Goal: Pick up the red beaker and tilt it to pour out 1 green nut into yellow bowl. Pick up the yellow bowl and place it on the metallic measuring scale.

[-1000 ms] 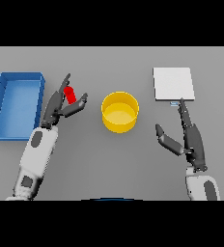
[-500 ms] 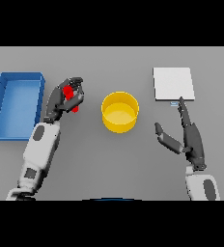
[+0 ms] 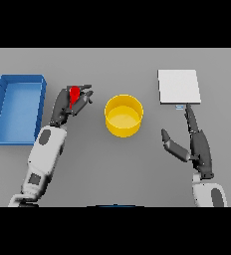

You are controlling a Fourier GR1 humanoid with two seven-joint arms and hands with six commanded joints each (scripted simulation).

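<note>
The robot's left hand (image 3: pixel 71 103) has its dark fingers curled around the small red beaker (image 3: pixel 74 94), holding it between the open blue rectangular tray (image 3: pixel 3 97) and the round yellow bowl (image 3: pixel 123 116). The beaker sits well to the left of the bowl, not over it, so the work appears to be in the first stage: the beaker is grasped, but the pour of 1 green nut has not begun. Judging from this, the next move calls for carrying the beaker rightward until its lip is above the bowl's rim, then tilting it gently enough that only 1 nut drops out.

The right hand (image 3: pixel 194 144) shows on the table's right side with fingers straight and thumb spread, holding nothing; its fingertips point toward the flat pale metallic measuring scale (image 3: pixel 179 86), just below that scale's near edge. It looks idle for now, and seems placed for the later step of lifting the bowl onto the scale.

Much of the beaker is covered by the fingers; only its red top part shows. No green nut can be made out, inside the beaker or elsewhere. Whether the beaker is upright or already tilted cannot be told. The bowl's inside shows only yellow. A small mark at the scale's near edge is too small to read.
</note>
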